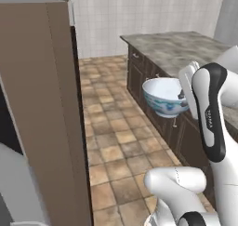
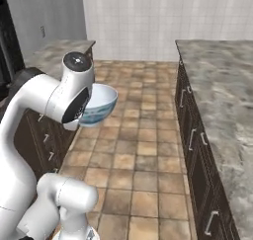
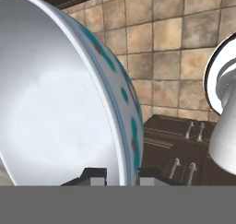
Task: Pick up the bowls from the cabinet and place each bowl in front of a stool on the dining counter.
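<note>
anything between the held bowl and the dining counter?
Nothing but air and tiled floor, per the right base view: the bowl, clamped at its rim, hangs over open floor, apart from the dining counter.

Bowl [image 1: 163, 96]: white inside, blue-green painted pattern outside with small red-brown spots, centre right of the left base view. Counter [image 1: 181, 50]: grey-beige marbled top, dark brown fronts with silver handles. Floor [image 2: 143, 135]: tan-brown square tiles. Wall [image 2: 148, 17], top of frame: white small-tile grid. Cabinet [image 1: 46, 104], left: plain brown wood. Arm [image 1: 211, 113]: white with dark joints.
</note>
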